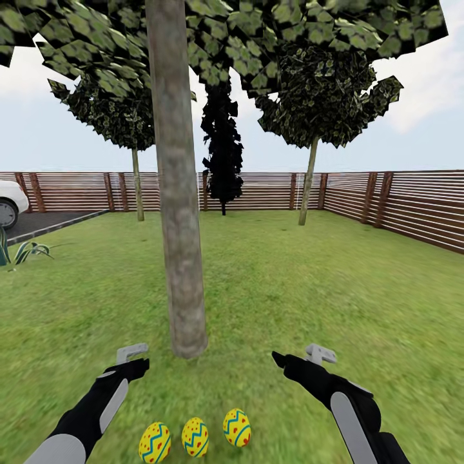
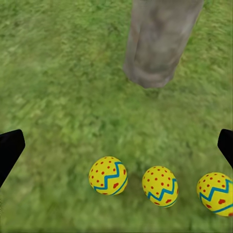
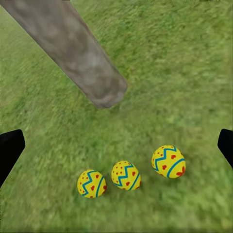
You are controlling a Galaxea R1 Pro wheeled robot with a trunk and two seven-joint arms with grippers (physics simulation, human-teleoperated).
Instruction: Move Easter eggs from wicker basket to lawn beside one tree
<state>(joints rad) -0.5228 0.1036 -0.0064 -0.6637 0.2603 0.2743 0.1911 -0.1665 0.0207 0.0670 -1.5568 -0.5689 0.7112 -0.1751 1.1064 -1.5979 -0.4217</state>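
The lawn (image 1: 309,283) takes up most of the head view, mottled green, running back to a brown slat fence (image 1: 412,206) across the far side & down the right. Far left there's a strip of dark driveway (image 1: 45,222) w/ part of a white car (image 1: 9,201) on it, & a spiky plant (image 1: 26,251) at the lawn's left edge.

The tree (image 1: 179,193) w/ the thick grey-brown trunk stands centre, near the robot, its base on the grass just beyond the arms. Behind it: two thin-trunked trees, one far left (image 1: 136,183), one far right (image 1: 309,180), & a black cone-shaped tree (image 1: 222,148) by the far fence.

Left arm comes in at bottom left, right arm at bottom right. Left gripper (image 1: 132,361) hangs over the grass left of the trunk base; its fingers sit at opposite edges of the left wrist view, wide apart, nothing between them. Right gripper (image 1: 303,356) is right of the trunk base, fingers likewise spread, holding nothing.

All three Easter eggs lie on the grass in a rough row, near side of the trunk, between the two arms, close to each other but apart: left egg (image 1: 154,443), middle egg (image 1: 194,437), right egg (image 1: 236,427). The right one sits a bit closer to the tree.
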